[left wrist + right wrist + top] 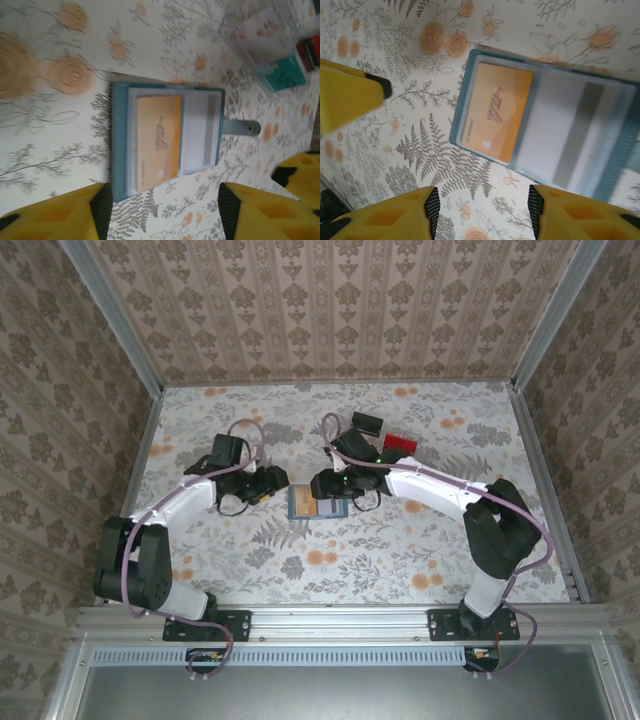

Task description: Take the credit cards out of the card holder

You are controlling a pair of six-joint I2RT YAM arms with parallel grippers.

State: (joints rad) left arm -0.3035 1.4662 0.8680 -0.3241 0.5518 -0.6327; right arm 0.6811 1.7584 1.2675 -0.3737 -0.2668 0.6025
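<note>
Left wrist: teal card holder [118, 150], orange card [157, 136] beside grey card [200, 132]

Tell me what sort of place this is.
Probably a robot test booth: wallpapered panels in aluminium framing box in a floral table, and the left arm and right arm are bolted to a rail at its near edge.
</note>
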